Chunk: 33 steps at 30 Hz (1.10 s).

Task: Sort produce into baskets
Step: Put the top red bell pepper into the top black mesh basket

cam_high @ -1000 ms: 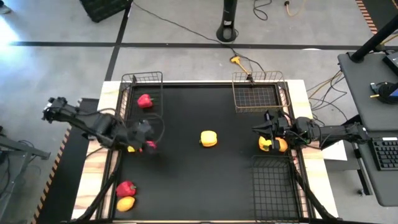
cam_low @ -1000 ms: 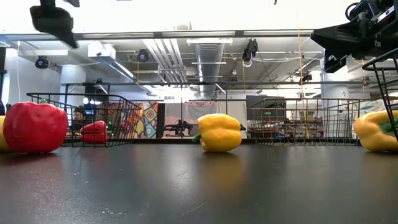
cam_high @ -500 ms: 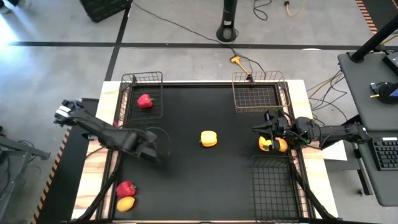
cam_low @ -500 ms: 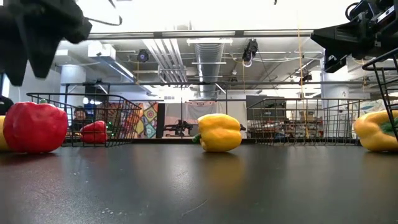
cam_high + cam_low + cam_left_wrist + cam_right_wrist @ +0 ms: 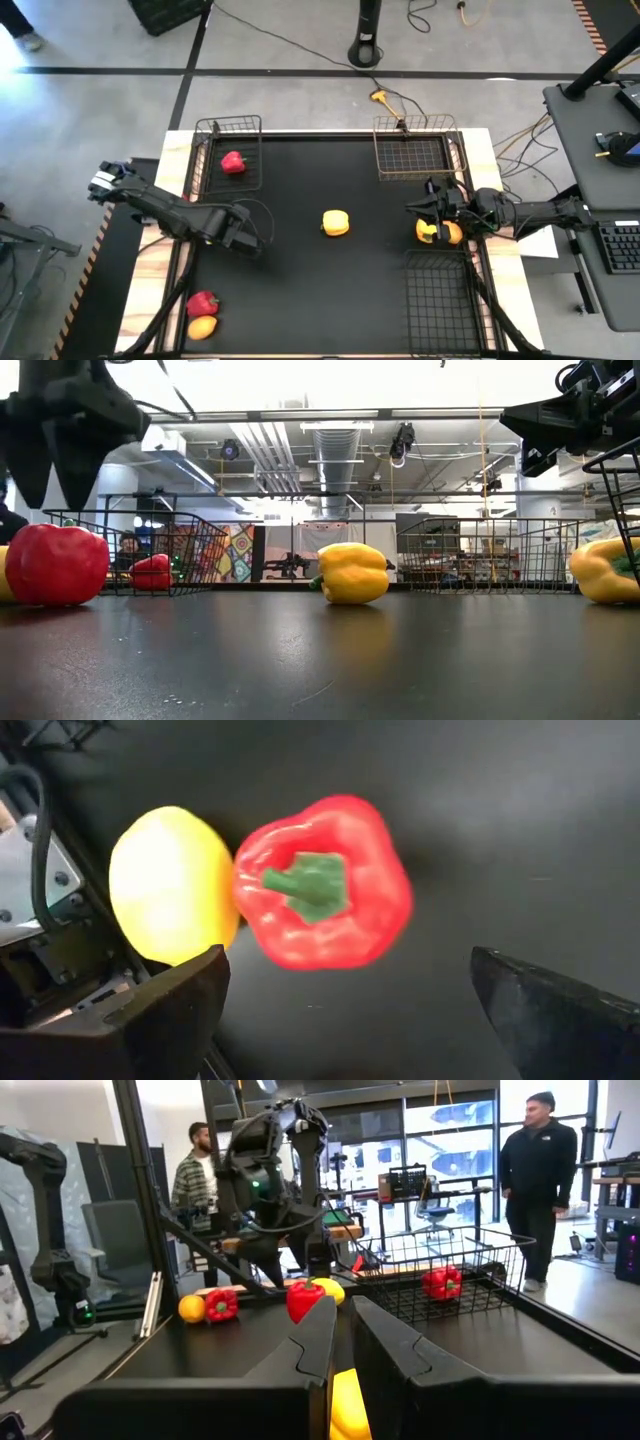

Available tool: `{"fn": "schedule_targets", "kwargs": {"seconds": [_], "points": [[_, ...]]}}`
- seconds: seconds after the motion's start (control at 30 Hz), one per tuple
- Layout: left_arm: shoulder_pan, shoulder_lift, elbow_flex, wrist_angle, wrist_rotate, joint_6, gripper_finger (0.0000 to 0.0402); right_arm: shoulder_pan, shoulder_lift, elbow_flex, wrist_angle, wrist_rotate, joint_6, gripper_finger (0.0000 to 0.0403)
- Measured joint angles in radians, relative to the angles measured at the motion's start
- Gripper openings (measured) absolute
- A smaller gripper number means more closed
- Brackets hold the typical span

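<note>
My left gripper (image 5: 243,230) is open and points down over a red pepper (image 5: 325,885), one finger on either side and clear of it. An orange-yellow fruit (image 5: 170,885) lies against that pepper. The low view shows the gripper (image 5: 52,500) above the pepper (image 5: 55,565). My right gripper (image 5: 410,210) is nearly shut and empty, raised above a yellow pepper (image 5: 428,232) and a fruit (image 5: 452,233) at the table's right. Another yellow pepper (image 5: 336,222) lies mid-table. A red pepper (image 5: 232,162) lies in the far-left black basket (image 5: 215,128).
A red pepper (image 5: 203,302) and a fruit (image 5: 202,327) lie at the near left corner. A tan basket (image 5: 412,150) stands at the far right and a black basket (image 5: 440,300) at the near right. People stand beyond the table (image 5: 540,1170).
My left gripper has come down from high above the table's left side toward the red pepper and the fruit beside it. It now hangs just above them with its fingers pointing down.
</note>
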Motion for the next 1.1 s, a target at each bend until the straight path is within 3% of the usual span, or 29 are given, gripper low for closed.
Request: {"fn": "schedule_targets", "kwargs": {"seconds": [0.47, 1.1], "points": [[0.078, -0.064, -0.233, 0.249, 0.022, -0.042, 0.0394, 0.0, 0.0, 0.0, 0.0, 0.0, 0.0, 0.0029], [0.109, 0.026, -0.242, 0.338, -0.004, 0.024, 0.0387, 0.0, 0.0, 0.0, 0.0, 0.0, 0.0, 0.0029]]}}
